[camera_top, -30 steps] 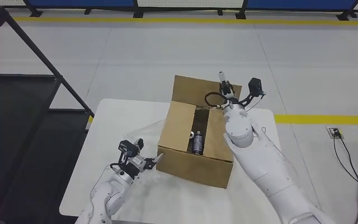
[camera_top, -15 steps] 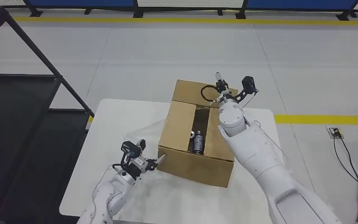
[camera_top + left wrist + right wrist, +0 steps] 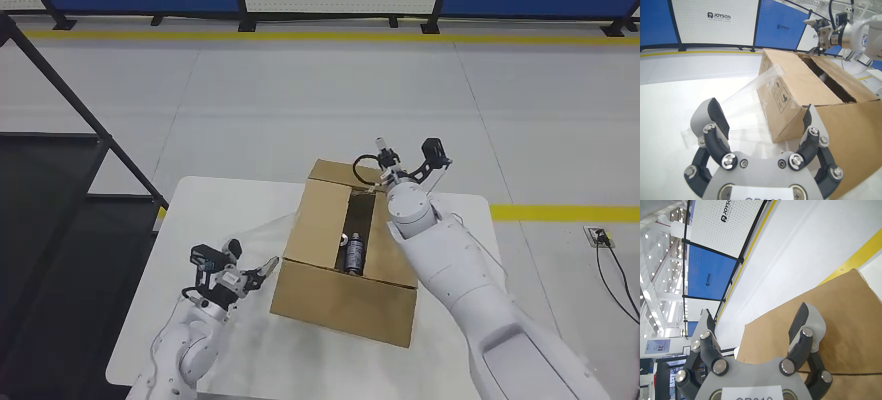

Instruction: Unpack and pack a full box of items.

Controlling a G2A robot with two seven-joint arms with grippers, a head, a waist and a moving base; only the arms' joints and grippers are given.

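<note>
Currently you are looking at the cardboard box [image 3: 345, 295] sitting on the white desk [image 3: 200, 215], right of the desk's middle, with its two long top flaps lying nearly shut and leaving a narrow dark slot between them. Down in that slot a dark bottle [image 3: 352, 256] with a pale cap is showing, lying lengthwise. Your left gripper [image 3: 252, 262] is sitting low over the desk just beside the box's near left corner, apart from the cardboard. Its fingers [image 3: 717, 113] are standing spread wide with nothing between them, and in the left wrist view that corner is showing just beyond one of them. A strip of clear tape [image 3: 770, 73] is hanging loose off the box's left side wall, trailing down towards the desk. Your right gripper [image 3: 380, 152] is hanging over the far end of the box, above the far edge of the right flap. Its fingers [image 3: 800, 321] are also spread apart and gripping nothing. The right wrist view is showing brown cardboard beneath one of them and open floor beyond the other
</note>
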